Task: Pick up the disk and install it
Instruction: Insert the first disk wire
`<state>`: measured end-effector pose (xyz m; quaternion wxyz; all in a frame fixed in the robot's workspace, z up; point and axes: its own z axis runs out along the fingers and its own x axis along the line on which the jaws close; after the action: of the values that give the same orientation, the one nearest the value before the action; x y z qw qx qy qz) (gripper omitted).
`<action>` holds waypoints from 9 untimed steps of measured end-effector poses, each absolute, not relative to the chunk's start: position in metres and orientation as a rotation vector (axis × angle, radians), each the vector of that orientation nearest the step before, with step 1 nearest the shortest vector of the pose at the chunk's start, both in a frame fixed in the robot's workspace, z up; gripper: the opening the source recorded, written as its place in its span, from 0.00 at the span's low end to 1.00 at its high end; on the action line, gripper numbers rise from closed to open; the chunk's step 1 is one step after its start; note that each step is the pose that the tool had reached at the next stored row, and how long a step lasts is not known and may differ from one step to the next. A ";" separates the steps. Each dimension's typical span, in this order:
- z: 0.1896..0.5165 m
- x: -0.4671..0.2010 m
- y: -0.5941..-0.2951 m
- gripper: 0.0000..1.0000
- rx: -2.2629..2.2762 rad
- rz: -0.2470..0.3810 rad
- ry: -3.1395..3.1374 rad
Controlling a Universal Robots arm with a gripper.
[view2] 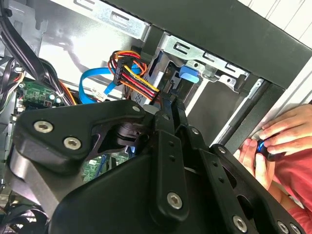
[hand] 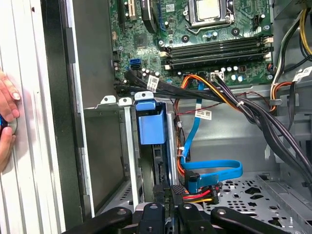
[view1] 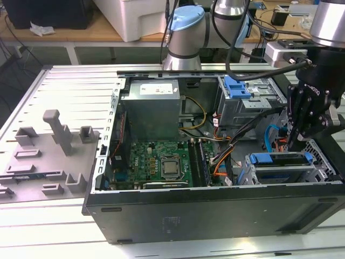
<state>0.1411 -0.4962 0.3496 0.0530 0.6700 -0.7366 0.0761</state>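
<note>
Blue-framed disk (view1: 280, 158) sits between grey cage (view1: 245, 175) walls, gripper (view1: 295, 145) close above.

The disk (view1: 280, 158) apparently sits in the drive cage (view1: 247, 175), motherboard (view1: 156, 162) to the exterior view's left.

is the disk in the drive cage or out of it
In: the disk sits within the metal drive cage, its blue strip showing; fully seated, cannot tell.
</note>
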 end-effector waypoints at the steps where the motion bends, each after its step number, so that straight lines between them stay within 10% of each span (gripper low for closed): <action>1: 0.350 0.141 -0.497 0.17 2.037 0.230 -2.240; 9: 0.348 0.141 -0.497 0.17 2.038 0.229 -2.240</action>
<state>0.1411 -0.4968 0.3480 0.0523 0.6700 -0.7367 0.0753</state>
